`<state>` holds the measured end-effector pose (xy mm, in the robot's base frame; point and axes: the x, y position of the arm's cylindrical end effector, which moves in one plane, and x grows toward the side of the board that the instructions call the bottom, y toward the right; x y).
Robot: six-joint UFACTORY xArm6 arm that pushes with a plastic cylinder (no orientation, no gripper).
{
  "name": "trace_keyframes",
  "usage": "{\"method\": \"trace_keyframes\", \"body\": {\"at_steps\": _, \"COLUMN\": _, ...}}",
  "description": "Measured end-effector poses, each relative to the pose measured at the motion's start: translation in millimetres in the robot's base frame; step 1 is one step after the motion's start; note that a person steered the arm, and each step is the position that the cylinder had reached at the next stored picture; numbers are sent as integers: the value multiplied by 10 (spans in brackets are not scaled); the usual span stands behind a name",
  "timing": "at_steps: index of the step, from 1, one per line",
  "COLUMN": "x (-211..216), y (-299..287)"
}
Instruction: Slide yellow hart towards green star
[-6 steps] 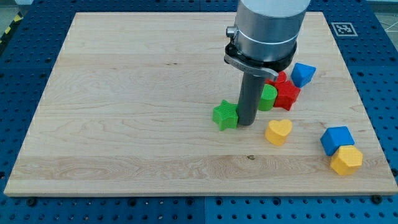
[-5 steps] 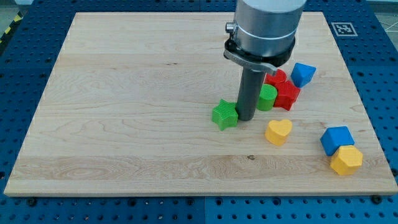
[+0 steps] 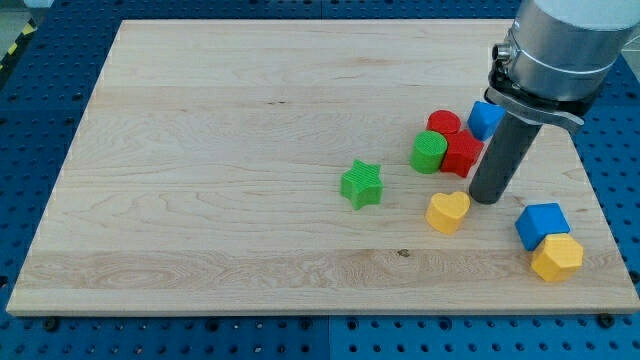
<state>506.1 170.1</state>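
The yellow heart (image 3: 447,211) lies right of the green star (image 3: 362,185), well apart from it. My tip (image 3: 485,200), a bare rod with nothing to clasp, stands just right of the heart, perhaps touching. The block looks light, rigid and slippery; push its right flank squarely, or it spins.

One camera only, set in front of the table (image 3: 200,150) and above it, looking down at a slant toward the far edge. Near enough that the wooden top nearly fills the picture, all four edges showing, with blue perforated base (image 3: 40,335) around it. Arm housing (image 3: 560,40) cut off at the view's top right. No second view, so nothing shared.
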Motion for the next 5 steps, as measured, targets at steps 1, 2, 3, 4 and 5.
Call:
{"method": "trace_keyframes", "body": {"at_steps": 1, "x": 98, "y": -134}}
{"method": "trace_keyframes", "body": {"at_steps": 2, "x": 183, "y": -151}}
{"method": "trace_keyframes", "body": {"at_steps": 3, "x": 204, "y": -229}}
{"method": "trace_keyframes", "body": {"at_steps": 4, "x": 213, "y": -579}}
{"method": "trace_keyframes", "body": {"at_steps": 5, "x": 349, "y": -717}}
